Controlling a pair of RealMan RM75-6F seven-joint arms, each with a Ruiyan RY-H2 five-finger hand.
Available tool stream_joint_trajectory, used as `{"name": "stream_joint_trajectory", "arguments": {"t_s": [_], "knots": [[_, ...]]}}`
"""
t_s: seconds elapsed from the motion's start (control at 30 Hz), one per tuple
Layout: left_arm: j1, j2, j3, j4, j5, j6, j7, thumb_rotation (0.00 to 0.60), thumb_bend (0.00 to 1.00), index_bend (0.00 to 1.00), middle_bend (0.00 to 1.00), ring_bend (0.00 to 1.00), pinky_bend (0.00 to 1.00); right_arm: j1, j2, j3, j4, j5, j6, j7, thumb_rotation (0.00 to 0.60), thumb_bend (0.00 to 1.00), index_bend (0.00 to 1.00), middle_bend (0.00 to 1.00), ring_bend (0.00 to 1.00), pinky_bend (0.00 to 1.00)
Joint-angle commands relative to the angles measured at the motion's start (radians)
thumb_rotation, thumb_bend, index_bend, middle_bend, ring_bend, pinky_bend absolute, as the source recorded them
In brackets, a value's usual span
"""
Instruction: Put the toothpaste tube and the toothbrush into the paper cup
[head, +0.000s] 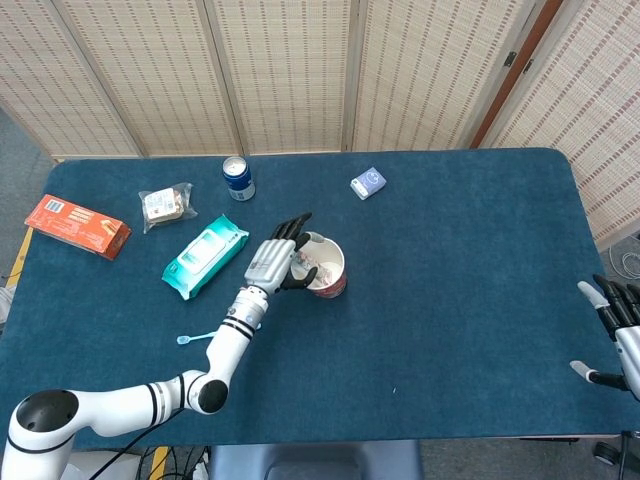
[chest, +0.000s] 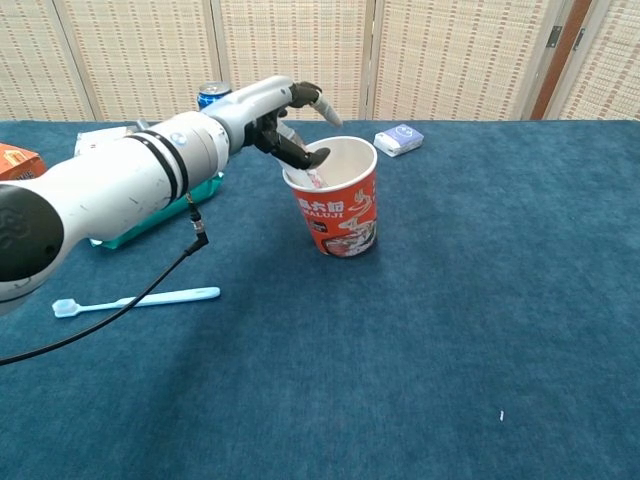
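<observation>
Head view: left hand (head: 277, 258) is sitting at the rim of the paper cup (head: 327, 270), fingers fanned out toward the cup's left edge, dark thumb hooking over the lip. Cup is tipping slightly toward the hand. Toothpaste tube (head: 313, 272) is leaning against the cup's left rim, only a pale bit showing. Toothbrush (head: 198, 337) is lying flat on the blue table (head: 460, 270), near the left forearm, well apart from the cup. Right hand (head: 615, 318) is hanging at the far right table edge, fingers apart, holding nothing. Also sitting on the table: wet wipes pack (head: 205, 256) just left of the left hand, blue can (head: 238, 178) behind it, snack packet (head: 166, 205), orange box (head: 77, 226) at far left, small blue-white box (head: 368, 183) behind the cup.

Chest view: left hand (chest: 287, 118) is reaching in from the left, fingers spread over the cup's near-left rim, thumb (chest: 312, 155) dipping over the lip into the cup; whether it is pinching the rim or only touching it, cannot tell. Paper cup (chest: 336, 205), red with printed graphics, is leaning left toward the hand. Toothpaste tube (chest: 318, 179) is showing as a white-pink end just inside the rim under the thumb. Toothbrush (chest: 140, 299), light blue, is lying flat on the table (chest: 450, 330) at lower left, head pointing left, a black cable crossing above it. Can (chest: 214, 96) and small box (chest: 398, 139) are standing behind. Right hand is out of this view.
</observation>
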Motion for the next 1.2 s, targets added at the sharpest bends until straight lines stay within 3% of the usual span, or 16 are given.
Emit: {"name": "stream_joint_trajectory", "arguments": {"t_s": [0.03,0.67,1.2], "knots": [[-0.001,-0.001,0.0,-0.001,0.001,0.0,-0.001,0.6,0.4,0.25,0.0,0.0,0.0,0.0,0.0,0.0,0.0,0.0,0.0,0.001,0.6,0.0,0.07,0.0,0.0,0.05],[-0.007,-0.011,0.012,-0.07,0.036,0.014,0.016,0.6,0.4,0.25,0.0,0.0,0.0,0.0,0.002,-0.001,0.001,-0.003,0.002,0.003,0.6,0.0,0.07,0.0,0.0,0.05],[-0.017,-0.036,0.015,-0.037,0.012,-0.003,0.032,0.6,0.4,0.25,0.0,0.0,0.0,0.002,0.003,-0.001,0.003,-0.002,0.0,0.008,0.6,0.0,0.07,0.0,0.0,0.05]]}}
